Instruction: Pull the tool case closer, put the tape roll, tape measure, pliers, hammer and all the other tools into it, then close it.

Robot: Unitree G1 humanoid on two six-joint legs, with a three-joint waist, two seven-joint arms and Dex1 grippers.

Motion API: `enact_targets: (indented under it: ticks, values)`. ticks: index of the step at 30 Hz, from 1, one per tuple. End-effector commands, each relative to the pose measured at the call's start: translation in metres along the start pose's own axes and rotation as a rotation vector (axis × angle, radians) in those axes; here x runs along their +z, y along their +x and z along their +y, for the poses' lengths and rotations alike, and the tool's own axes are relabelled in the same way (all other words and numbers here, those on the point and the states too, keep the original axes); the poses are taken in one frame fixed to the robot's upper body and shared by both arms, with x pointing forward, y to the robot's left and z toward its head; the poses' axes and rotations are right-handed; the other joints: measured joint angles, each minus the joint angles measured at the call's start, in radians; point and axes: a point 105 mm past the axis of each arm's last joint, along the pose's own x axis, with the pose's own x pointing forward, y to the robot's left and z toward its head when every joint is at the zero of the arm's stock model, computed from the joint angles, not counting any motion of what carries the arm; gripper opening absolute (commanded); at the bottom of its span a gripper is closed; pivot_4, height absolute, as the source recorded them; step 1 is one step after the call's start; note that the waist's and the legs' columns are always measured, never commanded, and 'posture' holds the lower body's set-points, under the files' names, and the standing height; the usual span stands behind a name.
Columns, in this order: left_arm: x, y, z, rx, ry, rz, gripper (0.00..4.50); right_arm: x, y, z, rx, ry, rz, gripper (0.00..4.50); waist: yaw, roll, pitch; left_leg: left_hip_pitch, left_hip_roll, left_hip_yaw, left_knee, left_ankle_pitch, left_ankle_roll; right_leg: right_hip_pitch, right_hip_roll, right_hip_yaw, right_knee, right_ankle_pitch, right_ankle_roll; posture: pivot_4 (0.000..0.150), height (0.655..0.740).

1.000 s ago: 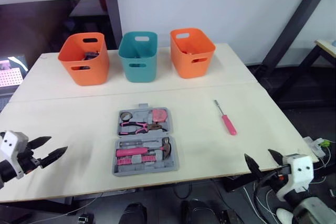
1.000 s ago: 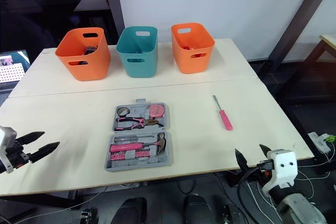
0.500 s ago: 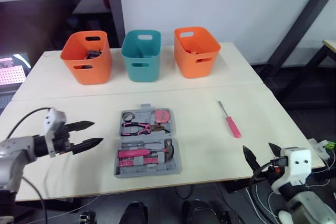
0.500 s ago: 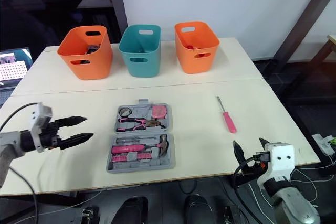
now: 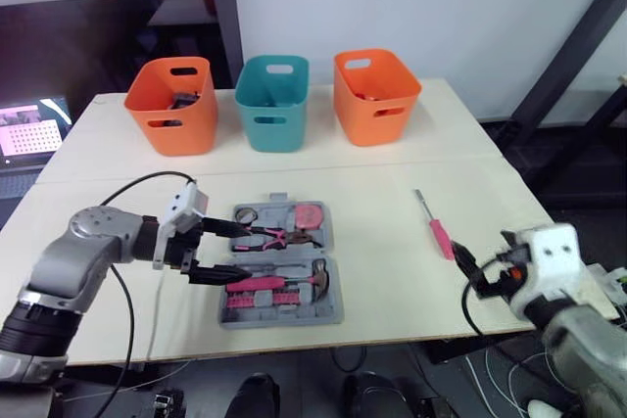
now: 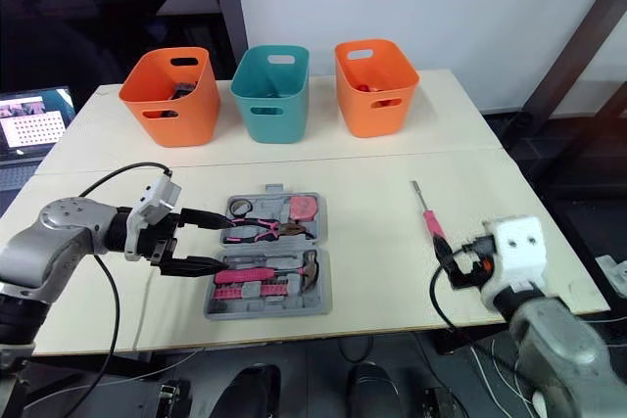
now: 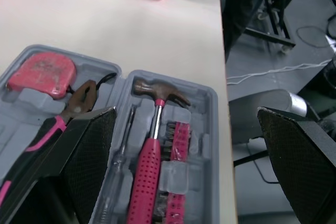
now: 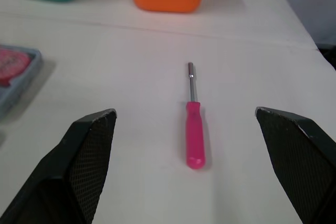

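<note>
An open grey tool case [image 6: 318, 293] lies flat near the middle of the pale bench [image 6: 372, 178]; its far half holds a tape roll [image 6: 236, 206], pink-handled pliers [image 6: 257, 230] and a pink tape measure [image 6: 304, 208]; its near half holds a pink-handled hammer [image 6: 270, 271]; a pink screwdriver [image 6: 427, 218] lies on the bench well to the right of the case. The left tool [image 6: 231, 244] reaches in over the case's left side, fingers spread wide, one tip above the pliers' handles, the other by the hammer's handle, gripping nothing; the right tool [image 6: 458, 259] sits at the bench's near right edge, close to the screwdriver. Along the far side stand an orange basket [image 6: 171, 95], a teal basket [image 6: 270, 92] and another orange basket [image 6: 378, 86].
</note>
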Motion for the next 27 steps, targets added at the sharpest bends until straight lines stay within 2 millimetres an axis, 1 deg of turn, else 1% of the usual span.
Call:
enact_targets:
  ticks: [1,3,5,8,11,13,16,22,27]
  values:
    - [0.003,0.001,-0.003,0.024,0.039,0.001,4.5,-0.002,0.019,-0.01,0.031,0.042,0.115,4.49,0.001,-0.002,0.0,0.0,0.0,0.0,0.0,0.0,0.0,0.0,0.001,0.0,0.0,0.0,0.0,0.15,0.74]
    - [0.002,-0.001,-0.003,0.058,0.041,-0.002,4.5,0.001,0.033,-0.018,0.068,0.07,0.169,4.49,0.001,-0.001,0.0,0.0,0.001,0.0,-0.001,0.0,0.0,0.0,0.001,0.0,0.0,0.002,-0.004,0.15,0.74]
    - [0.001,-0.005,-0.004,0.09,0.042,-0.003,4.5,-0.002,0.043,-0.023,0.098,0.069,0.234,4.49,0.003,-0.002,0.001,-0.001,0.001,0.0,-0.001,0.0,0.0,-0.001,0.002,0.001,0.0,0.002,-0.004,0.15,0.74]
    - [-0.001,-0.009,-0.006,0.122,0.038,0.004,4.5,-0.004,0.056,-0.03,0.113,0.092,0.281,4.49,0.002,-0.002,0.001,-0.002,0.001,0.0,-0.001,-0.001,0.001,-0.001,0.002,0.001,0.0,0.002,-0.003,0.15,0.74]
    - [-0.005,-0.016,-0.013,0.172,0.021,0.002,4.5,-0.012,0.075,-0.036,0.115,0.128,0.335,4.49,-0.002,-0.002,0.001,-0.002,0.001,0.001,-0.001,-0.001,0.002,-0.001,0.002,0.002,-0.001,0.003,-0.001,0.15,0.74]
    - [-0.008,-0.018,-0.017,0.197,0.011,0.002,4.5,-0.016,0.086,-0.038,0.115,0.122,0.356,4.49,-0.005,-0.002,0.001,-0.001,0.001,0.003,-0.001,-0.001,0.002,-0.002,0.002,0.004,-0.001,0.004,0.0,0.15,0.74]
    - [-0.012,-0.023,-0.023,0.236,0.0,0.006,4.5,-0.018,0.101,-0.037,0.128,0.144,0.376,4.49,-0.004,-0.002,0.001,-0.001,0.001,0.004,0.0,-0.001,0.002,-0.002,0.003,0.006,0.0,0.003,-0.001,0.15,0.74]
    - [-0.019,-0.03,-0.029,0.307,-0.018,0.007,4.5,-0.024,0.13,-0.032,0.145,0.127,0.392,4.49,-0.004,-0.002,0.001,0.0,0.001,0.005,0.0,-0.001,0.002,-0.003,0.007,0.013,0.0,0.004,-0.002,0.15,0.74]
    - [-0.028,-0.033,-0.033,0.347,-0.05,0.035,4.5,-0.04,0.144,-0.024,0.161,0.122,0.448,4.49,-0.001,-0.002,0.001,0.0,0.001,0.005,0.0,-0.001,0.002,-0.003,0.011,0.019,0.0,0.006,0.001,0.15,0.74]
